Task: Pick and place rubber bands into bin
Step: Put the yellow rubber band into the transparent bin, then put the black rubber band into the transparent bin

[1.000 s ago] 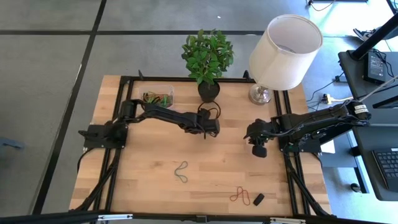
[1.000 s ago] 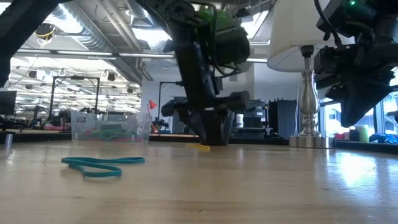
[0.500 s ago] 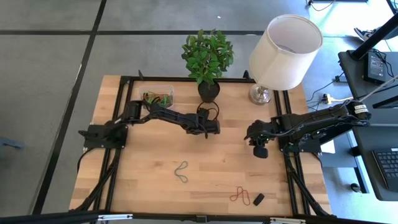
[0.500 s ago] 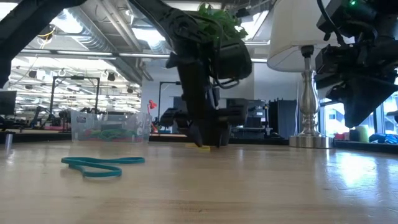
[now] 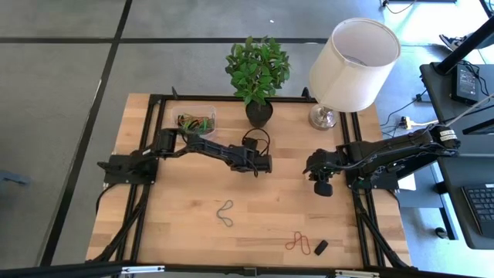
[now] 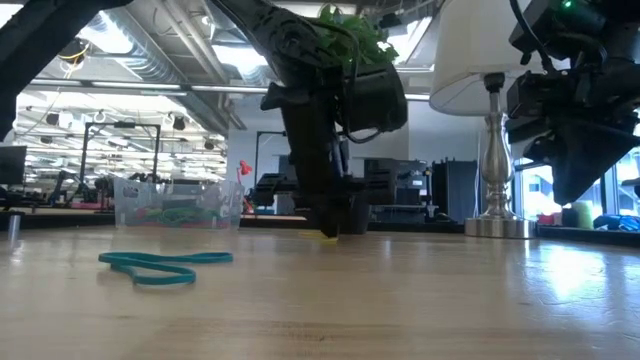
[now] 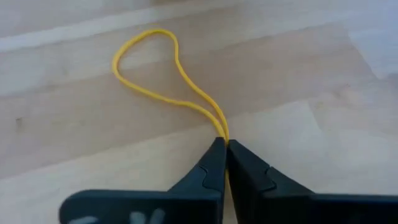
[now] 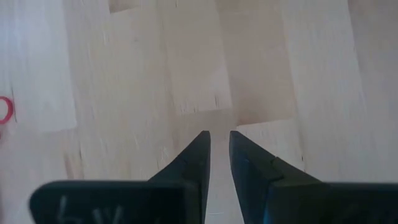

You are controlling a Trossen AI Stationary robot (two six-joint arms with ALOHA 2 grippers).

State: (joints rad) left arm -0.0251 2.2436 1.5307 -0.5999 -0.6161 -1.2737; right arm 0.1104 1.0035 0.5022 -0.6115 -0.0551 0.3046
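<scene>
A yellow rubber band [image 7: 163, 74] lies on the wooden table near its middle, in front of the plant pot. My left gripper [image 7: 222, 147] [image 5: 263, 165] is down at the table and shut on the band's near end. More rubber bands lie toward the near edge: a teal one [image 5: 225, 214] [image 6: 160, 265] and a red-orange one [image 5: 297, 242]. The clear bin [image 5: 197, 120] [image 6: 172, 204] stands at the far left with several bands inside. My right gripper [image 8: 219, 134] [image 5: 323, 188] hangs over bare wood at the right, slightly open, with nothing between its fingers. My left gripper pinches the yellow band's near end [image 7: 219, 127] between its two fingertips, where the two strands run together. The fingers slant down from the table's left. The rest of the loop lies slack on the wood beyond the tips.
A black plant pot [image 5: 258, 113] with a green plant stands just behind my left gripper, and a lamp [image 5: 324, 117] stands at the far right. A small black block [image 5: 321, 247] lies beside the red-orange band. There is bare wood between the arms.
My left gripper has sunk to the table over the yellow band, rolled a little, and shut on the band's near end. The band still lies on the wood.
</scene>
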